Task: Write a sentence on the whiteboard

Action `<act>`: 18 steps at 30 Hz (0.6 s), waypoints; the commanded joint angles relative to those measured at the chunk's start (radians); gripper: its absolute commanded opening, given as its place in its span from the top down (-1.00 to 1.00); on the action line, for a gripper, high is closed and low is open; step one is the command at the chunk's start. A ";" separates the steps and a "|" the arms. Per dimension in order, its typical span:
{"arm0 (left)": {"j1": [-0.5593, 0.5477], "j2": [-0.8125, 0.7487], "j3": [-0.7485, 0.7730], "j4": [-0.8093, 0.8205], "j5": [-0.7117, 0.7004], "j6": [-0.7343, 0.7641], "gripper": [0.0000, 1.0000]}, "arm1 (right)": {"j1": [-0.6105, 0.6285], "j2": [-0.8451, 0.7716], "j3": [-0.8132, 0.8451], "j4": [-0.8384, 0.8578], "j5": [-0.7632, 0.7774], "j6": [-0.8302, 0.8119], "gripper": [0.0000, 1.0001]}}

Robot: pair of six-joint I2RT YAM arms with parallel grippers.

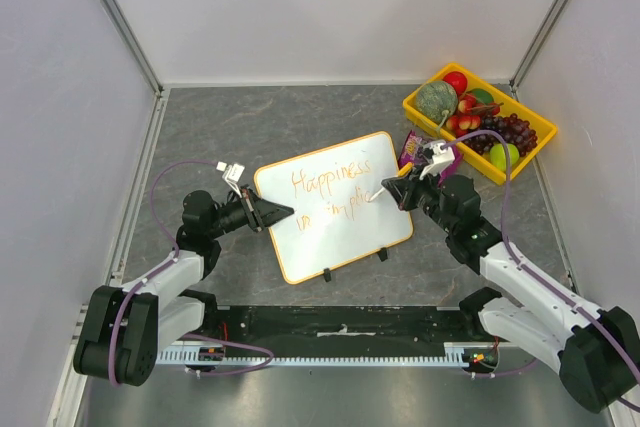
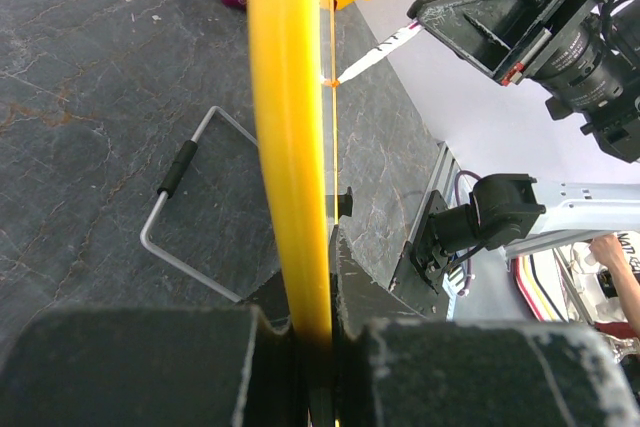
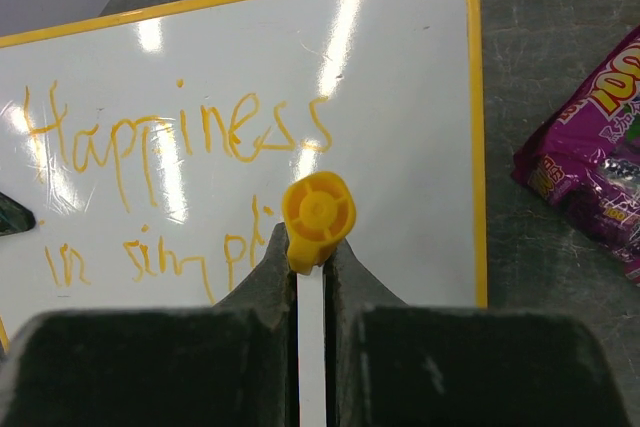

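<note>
Surroundings: grey marbled worktop (image 1: pixel 300 117), closed in by pale walls (image 1: pixel 330 7).
Whiteboard: the yellow-rimmed whiteboard (image 1: pixel 340 242) sits mid-worktop between my two arms, with two black clips on its near edge. A wire stand (image 2: pixel 175 222) shows behind it in the left wrist view. The board is tipped up.
Sentence: the orange sentence (image 1: pixel 335 192) reads "Happiness" on the top line and roughly "in simpli" below. Its last letters are partly hidden behind my marker.
Left claw: my left claw (image 1: pixel 280 212) is clamped on the board's left rim, with the yellow edge pinched between its fingers.
Right claw: my right claw (image 1: pixel 392 193) is closed tight on the marker (image 3: pixel 318 212). The yellow butt end faces the wrist camera and the tip rests against the board at the end of the second line.
Right side: a purple snack packet (image 1: pixel 412 150) lies just beside the board's far right corner. A yellow tray (image 1: pixel 545 137) of fruit sits in the far right corner of the worktop.
</note>
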 commanded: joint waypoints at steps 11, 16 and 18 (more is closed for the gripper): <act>0.000 0.009 -0.027 -0.063 -0.020 0.165 0.96 | -0.002 -0.019 0.097 -0.035 0.095 0.001 1.00; 0.000 0.009 -0.027 -0.063 -0.020 0.165 0.96 | -0.002 0.010 0.106 -0.026 0.114 -0.002 1.00; 0.000 0.012 -0.027 -0.064 -0.020 0.165 0.96 | -0.001 0.023 0.097 -0.011 0.117 -0.004 1.00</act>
